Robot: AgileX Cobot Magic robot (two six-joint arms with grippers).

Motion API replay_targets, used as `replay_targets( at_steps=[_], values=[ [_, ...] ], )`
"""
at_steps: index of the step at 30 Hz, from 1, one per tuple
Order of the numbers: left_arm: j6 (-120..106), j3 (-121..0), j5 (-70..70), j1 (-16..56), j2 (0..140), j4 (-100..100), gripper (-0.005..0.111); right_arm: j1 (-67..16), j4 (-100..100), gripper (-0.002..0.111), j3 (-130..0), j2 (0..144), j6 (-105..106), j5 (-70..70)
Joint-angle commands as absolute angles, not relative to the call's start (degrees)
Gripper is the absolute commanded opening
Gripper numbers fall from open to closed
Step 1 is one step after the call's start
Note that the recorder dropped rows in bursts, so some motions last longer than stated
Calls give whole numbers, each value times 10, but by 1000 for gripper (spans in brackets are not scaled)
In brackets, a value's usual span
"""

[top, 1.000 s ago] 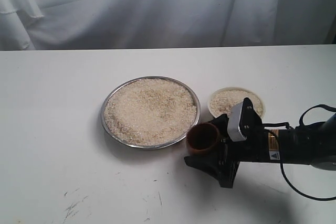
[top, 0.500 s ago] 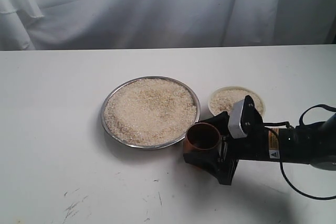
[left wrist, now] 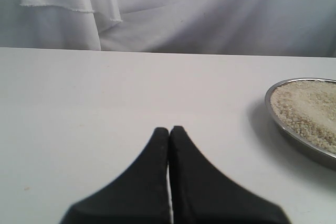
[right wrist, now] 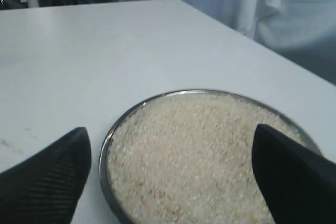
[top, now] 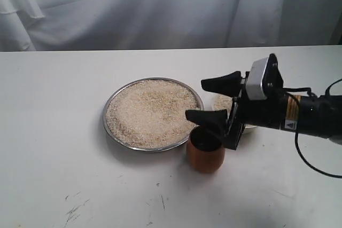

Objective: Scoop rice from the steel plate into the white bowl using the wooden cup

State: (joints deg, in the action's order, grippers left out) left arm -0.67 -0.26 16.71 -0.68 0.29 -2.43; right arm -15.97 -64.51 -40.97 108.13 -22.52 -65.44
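Across the whole frame: 1 white surface (top: 64, 132), carrying every item below, with 1 pale cloth backdrop (top: 160, 9) behind it.

Item 1. steel plate (top: 105, 114), count 1. It sits mid-surface, probably so the working arm reaches it easily.

Item 2. rice (top: 152, 111), in 2 lots. The main heap fills the plate nearly to its rim, and a smaller lot lies in the bowl. Most of the transfer looks to be undone.

Item 3. right gripper (top: 195, 100), count 1, with 2 fingers (top: 222, 82) spread wide and holding nothing. It hangs over the plate's right edge. The lower finger is right above the cup's mouth, and whether it touches cannot be told. The spread appears sized to take the cup.

Item 4. left gripper (left wrist: 169, 132), count 1, with 2 fingers pressed together and empty. It is high over bare surface, well left of the plate, seemingly parked clear of the work.

Item 5. white bowl (top: 215, 103), count 1. It is just right of the plate and largely hidden behind the right gripper, so any carry between them is short.

Item 6. wooden cup (top: 206, 158), count 1. It stands upright and ungripped on the surface, just beside the plate's near right rim, mouth up and ready for a side grasp
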Motion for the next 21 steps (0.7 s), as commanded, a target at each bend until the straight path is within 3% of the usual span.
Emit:
replay_targets(
  at_steps=[1, 7, 8, 21],
  values=[
    [-5, 0, 163, -6, 0, -25, 0, -159, -620, 54, -411, 995, -300, -652],
    [-5, 0, 163, -6, 0, -25, 0, -159, -619, 3, -411, 902, -488, -578],
    [-5, 0, 163, -6, 0, -25, 0, -159, -617, 0, -411, 892, -500, -562],
    [-5, 0, 163, -6, 0, -25, 0, -159, -617, 0, -410, 782, -685, -508]
  ],
)
